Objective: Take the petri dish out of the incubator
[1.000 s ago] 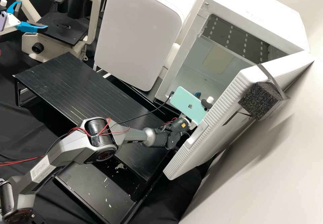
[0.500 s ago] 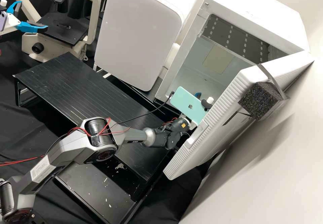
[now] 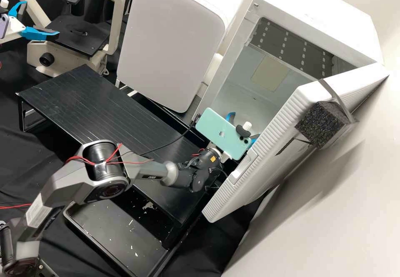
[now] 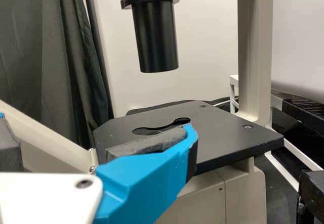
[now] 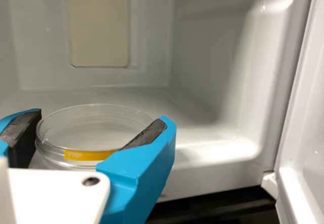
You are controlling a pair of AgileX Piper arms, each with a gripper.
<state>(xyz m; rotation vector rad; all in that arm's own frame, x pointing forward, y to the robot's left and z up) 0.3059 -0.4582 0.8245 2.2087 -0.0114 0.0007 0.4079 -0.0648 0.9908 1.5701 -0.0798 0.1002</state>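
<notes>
Clearly, the step in hand is to carry the dish (image 5: 96, 115) out through the mouth of the incubator (image 3: 316, 23); the right gripper (image 5: 98, 119) has its two fingers drawn in about as wide as the dish, one pad against each side, and by my judgement it has hold of it. The dish is at the front of the chamber, between those pads, near the front lip (image 5: 223, 178); whether it rests on the floor or hangs just over it I cannot tell.

To do this well, keep the squeeze light and even — too much could pop the lid or tip the rim — and hold the dish level on a straight, slow line outward; lift enough for its base to pass over the lip; give the open door (image 3: 246, 185) a good margin, since the phone (image 3: 221, 133) on the wrist sits near its edge; turn toward the stand (image 3: 83, 98) only once everything is outside.

As for containers, the dish is clear and round, with a yellow label (image 5: 88, 155) on its side; its doubled rim suggests that the lid is on; what it holds, if anything, I cannot make out. The incubator is a white box, its back wall bearing a beige panel (image 5: 98, 24); the left gripper (image 3: 41, 18) waits by the microscope (image 3: 118, 14), fingers wide apart, holding nothing.
</notes>
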